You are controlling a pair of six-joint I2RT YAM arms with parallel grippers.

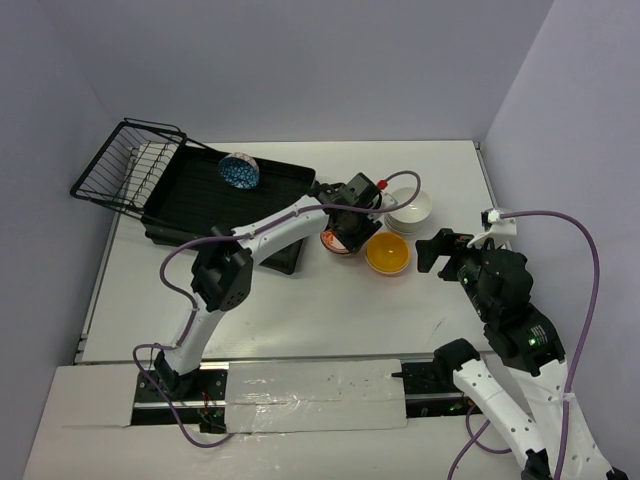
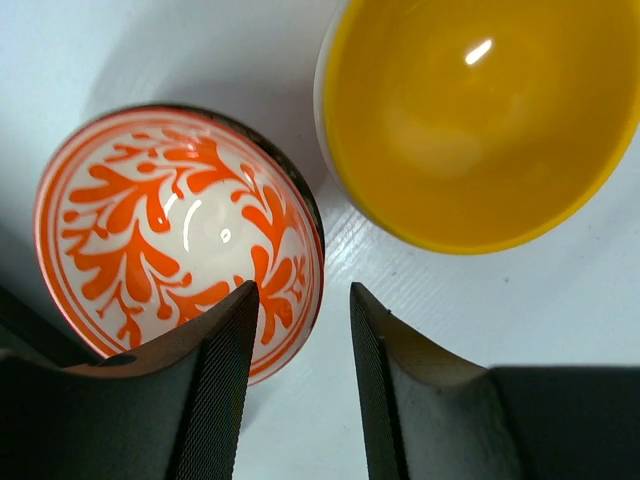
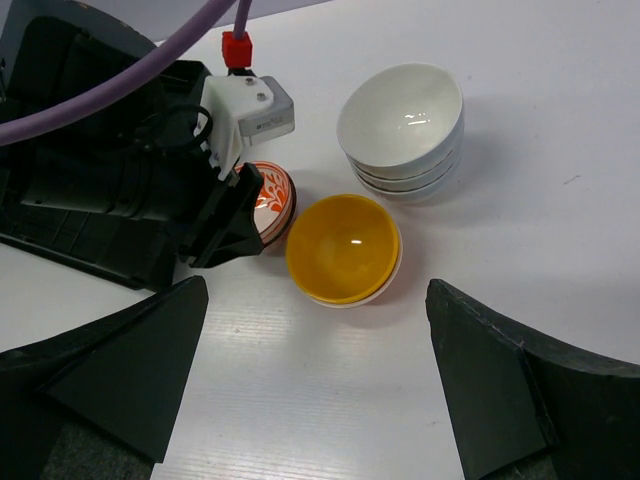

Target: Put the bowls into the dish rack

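The black dish rack (image 1: 190,200) lies at the back left, and a blue-patterned bowl (image 1: 239,170) leans inside it. An orange-patterned bowl (image 2: 150,220) stands on the table beside a yellow bowl (image 2: 480,120). My left gripper (image 2: 300,300) is open and low over the orange bowl's rim, one finger (image 2: 225,350) above its inside and the other over bare table. A stack of white bowls (image 3: 403,125) stands behind the yellow bowl (image 3: 345,250). My right gripper (image 3: 316,290) is wide open high above the table, to the right of the yellow bowl, holding nothing.
A black wire basket (image 1: 125,165) juts from the rack's left end. The rack's near right corner shows past the left arm. Walls close the table at the back and right.
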